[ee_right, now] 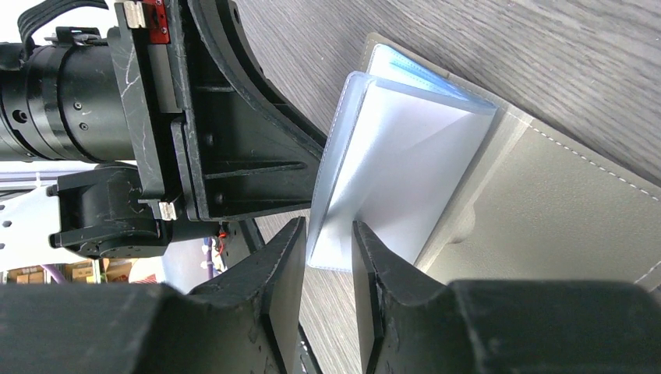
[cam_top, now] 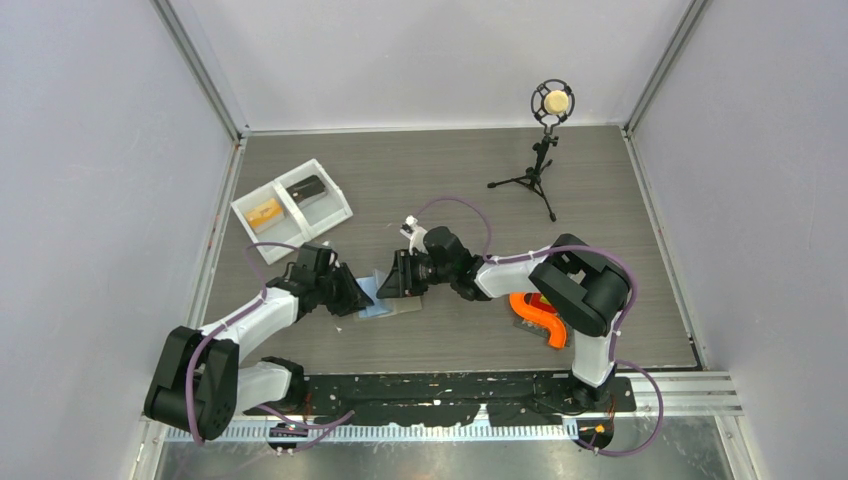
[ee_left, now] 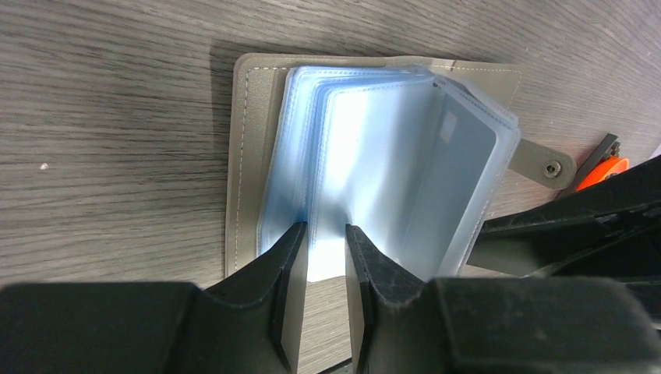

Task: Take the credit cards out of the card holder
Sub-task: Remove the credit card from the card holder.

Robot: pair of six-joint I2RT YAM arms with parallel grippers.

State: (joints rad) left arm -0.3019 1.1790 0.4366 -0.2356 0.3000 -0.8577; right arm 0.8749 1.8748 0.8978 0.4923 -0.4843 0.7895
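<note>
Near the white tray [cam_top: 290,212], the card holder [ee_left: 243,156] lay open. Our left gripper [ee_left: 326,251] was at its clear sleeves [ee_left: 374,156] with narrow jaws. The right gripper [ee_right: 327,253], also narrow, straddled one sleeve; whether it gripped, we could not tell.

The card holder [ee_left: 248,156] is showing grey with pale stitching; its plastic sleeves [ee_left: 374,156] are glowing light blue; the table [cam_top: 430,180] is showing grey-brown wood grain; the tray [cam_top: 322,206] is showing white, with an orange card [cam_top: 265,211] and a black card [cam_top: 305,187] in it.
</note>
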